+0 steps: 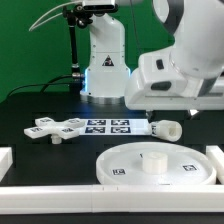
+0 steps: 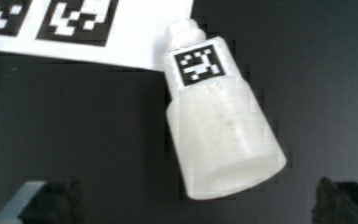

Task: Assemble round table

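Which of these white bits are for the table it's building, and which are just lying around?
For the table: rimmed disc, short post, lobed cross piece.
Just lying about: marker board, white rails edging the surface.

The glossy white plastic robot arm [image 1: 190,45] is bulky and rounded, with a grey band at one joint. Its domed white base [image 1: 104,55] glows pale blue low down. The blocky white hand [image 1: 168,106] ends in two dark fingers [image 2: 30,200].

White post [image 2: 224,130], black-and-white square tag [image 2: 197,63]; black worktop [image 2: 69,130].
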Controlling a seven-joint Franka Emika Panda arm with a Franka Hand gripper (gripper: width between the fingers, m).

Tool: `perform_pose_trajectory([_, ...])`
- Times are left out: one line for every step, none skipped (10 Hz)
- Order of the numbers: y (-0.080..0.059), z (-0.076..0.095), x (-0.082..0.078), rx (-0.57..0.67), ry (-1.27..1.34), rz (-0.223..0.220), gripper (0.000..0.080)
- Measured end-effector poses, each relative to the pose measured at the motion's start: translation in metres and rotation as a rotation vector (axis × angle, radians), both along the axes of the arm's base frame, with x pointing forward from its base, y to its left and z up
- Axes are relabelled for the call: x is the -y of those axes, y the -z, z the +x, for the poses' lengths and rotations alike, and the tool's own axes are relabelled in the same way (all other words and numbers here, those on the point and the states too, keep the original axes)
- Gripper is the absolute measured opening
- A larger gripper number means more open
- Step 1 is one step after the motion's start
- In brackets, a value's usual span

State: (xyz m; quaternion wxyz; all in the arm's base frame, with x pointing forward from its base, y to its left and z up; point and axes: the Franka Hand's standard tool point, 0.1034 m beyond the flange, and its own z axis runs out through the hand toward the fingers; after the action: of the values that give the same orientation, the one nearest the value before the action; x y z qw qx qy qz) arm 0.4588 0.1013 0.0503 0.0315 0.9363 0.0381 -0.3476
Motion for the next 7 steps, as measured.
perform_pose_trajectory([0.006, -0.010, -0.004, -0.097, -0.005, -0.010, 0.0649])
perform_pose_trajectory([0.011, -0.011, -0.008, -0.153, -0.008, -0.014, 0.0649])
perform_pose_trajectory([0.014, -0.012, -0.009, -0.203, -0.012, -0.019, 0.0649])
perform_pose_trajectory([0.015, -0.016, -0.007, -0.292, -0.013, -0.031, 0.0649])
perform_pose_trajectory([0.024, -0.014, -0.008, -0.321, -0.013, -0.033, 0.0649])
perform_pose_trajectory([0.026, -0.023, -0.006, -0.399, -0.017, -0.045, 0.0649])
perform_pose_trajectory([0.031, -0.026, -0.006, -0.445, -0.020, -0.051, 0.0649])
